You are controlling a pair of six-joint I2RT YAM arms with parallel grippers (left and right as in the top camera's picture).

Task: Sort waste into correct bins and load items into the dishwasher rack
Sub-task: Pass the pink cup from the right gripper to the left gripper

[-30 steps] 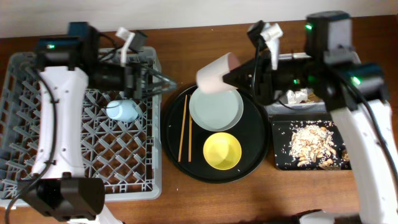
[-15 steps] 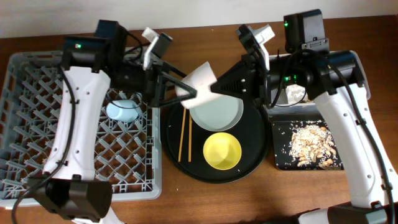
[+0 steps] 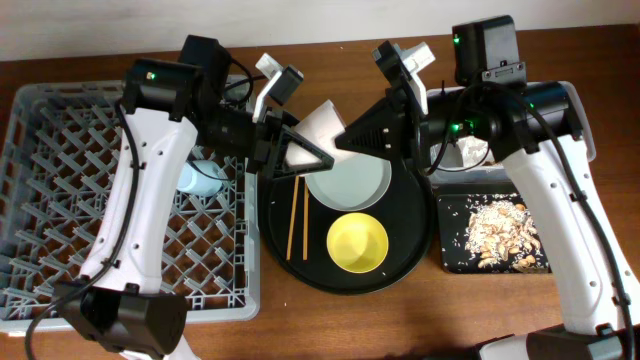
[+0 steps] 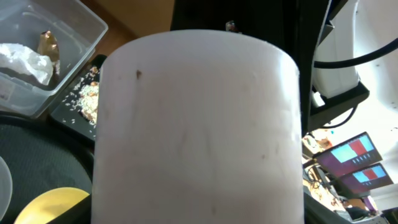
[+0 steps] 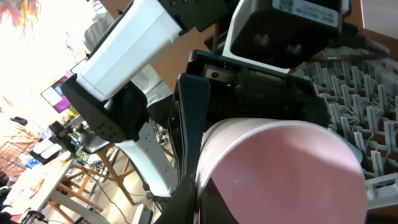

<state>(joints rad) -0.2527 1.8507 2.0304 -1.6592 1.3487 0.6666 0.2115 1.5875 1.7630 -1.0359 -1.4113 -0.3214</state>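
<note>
Cup (image 3: 318, 128): smooth pale-pink cylinder

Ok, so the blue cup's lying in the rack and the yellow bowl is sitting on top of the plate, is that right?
Not quite. The blue cup does lie in the rack, but the yellow bowl is not on the plate. It sits beside the plate, on the round black tray. The overhead view shows this.
</note>
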